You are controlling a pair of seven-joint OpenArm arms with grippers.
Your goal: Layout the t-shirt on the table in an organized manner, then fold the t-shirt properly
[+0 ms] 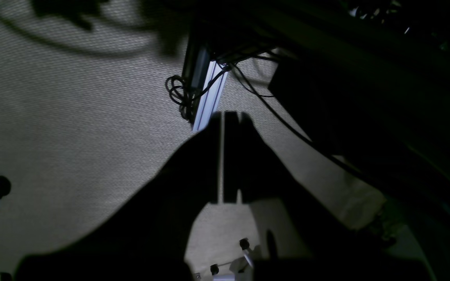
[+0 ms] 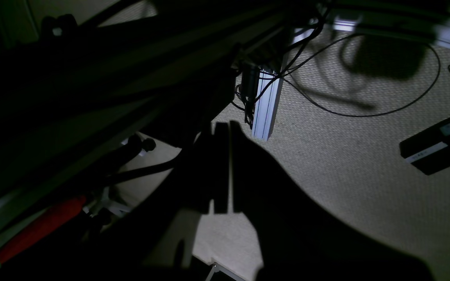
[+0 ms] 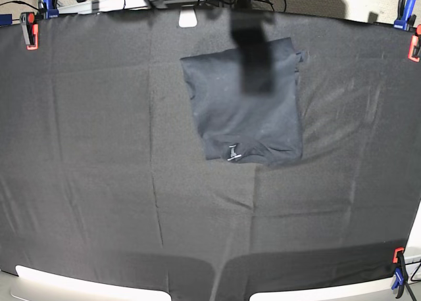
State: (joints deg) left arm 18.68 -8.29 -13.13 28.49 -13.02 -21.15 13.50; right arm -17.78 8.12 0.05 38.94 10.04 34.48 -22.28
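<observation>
Left gripper (image 1: 225, 156): seen from its wrist camera as a dark silhouette, fingers drawn together with only a thin bright slit between them; nothing is held.
Right gripper (image 2: 225, 171): likewise pressed closed and empty, a narrow pale line showing between its fingers.
Below the grippers: pale woven floor covering (image 1: 72, 128) is seen under both, so both are held off past the table's edge.
Near the left gripper: a light aluminium frame leg (image 1: 208, 93) with a coil of black cable beside it.
Near the right gripper: a similar frame leg (image 2: 266, 109), a long looping black cable (image 2: 365, 113), and a red clamp handle (image 2: 41, 226) at lower left.
T-shirt (image 3: 247, 114): laid folded into a compact, roughly square shape on the far centre of the table, a small white mark near its front edge; its top is partly covered by a blurred dark shape.
Table (image 3: 99, 183): covered in creased black cloth, with red and blue clamps at the corners.
</observation>
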